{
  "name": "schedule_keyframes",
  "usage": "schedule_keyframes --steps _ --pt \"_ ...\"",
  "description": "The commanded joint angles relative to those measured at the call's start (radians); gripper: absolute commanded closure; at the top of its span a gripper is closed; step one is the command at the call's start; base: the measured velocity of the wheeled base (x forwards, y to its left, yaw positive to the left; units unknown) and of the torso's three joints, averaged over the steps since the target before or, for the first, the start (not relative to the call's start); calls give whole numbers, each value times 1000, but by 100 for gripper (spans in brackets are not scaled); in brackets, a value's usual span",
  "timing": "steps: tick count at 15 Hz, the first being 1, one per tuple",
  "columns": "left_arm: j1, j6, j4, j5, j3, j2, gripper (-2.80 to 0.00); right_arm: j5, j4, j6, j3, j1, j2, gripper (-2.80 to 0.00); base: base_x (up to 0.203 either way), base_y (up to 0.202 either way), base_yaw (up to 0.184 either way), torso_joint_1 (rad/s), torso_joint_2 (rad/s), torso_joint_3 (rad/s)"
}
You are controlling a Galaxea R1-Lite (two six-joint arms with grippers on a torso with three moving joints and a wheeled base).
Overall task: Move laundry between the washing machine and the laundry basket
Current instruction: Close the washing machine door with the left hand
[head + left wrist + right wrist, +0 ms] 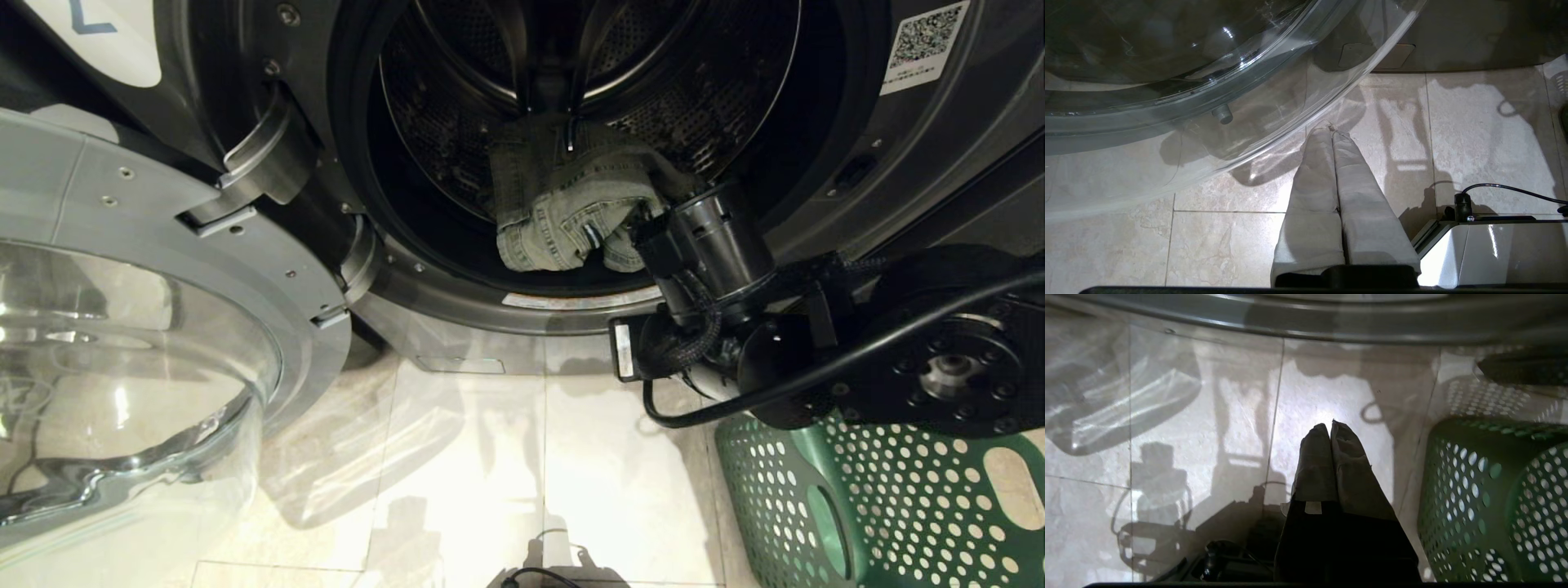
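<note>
Door open, grey-green laundry (571, 204) heaped at the drum's front lip, basket (882, 506) on the floor at right; right fingers (1331, 430) pressed closed and empty above the floor, so open them before reaching in, gripping a thick fold.

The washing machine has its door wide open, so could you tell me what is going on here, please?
The robot is at the washing machine, whose glass door is swung open to its left. A grey-green garment lies in the drum. The right arm is in front of the opening, above the green laundry basket; its right hand is shut, empty and pointing at the floor. The left hand is also shut and empty, hanging beside the door. No laundry is being held.
</note>
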Motion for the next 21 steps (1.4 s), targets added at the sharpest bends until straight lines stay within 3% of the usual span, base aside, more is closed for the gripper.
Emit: schedule_keyframes --steps 1,3,8,16,19,21 --pt "1 0 0 0 0 2 0 -2 -138 -69 -10 -3 76 0 0 0 0 0 0 0" --pt "1 0 0 0 0 2 0 8 -246 -161 -14 -10 115 0 0 0 0 0 0 0" --pt "1 0 0 0 0 2 0 62 -304 -174 -103 -50 244 0 0 0 0 0 0 0" --pt "1 0 0 0 0 2 0 69 -305 -214 -566 -150 510 0 0 0 0 0 0 0" --pt "1 0 0 0 0 2 0 56 -442 -304 -575 -195 550 0 0 0 0 0 0 0" --pt "1 0 0 0 0 2 0 55 -627 -385 -580 -217 557 0 0 0 0 0 0 0"
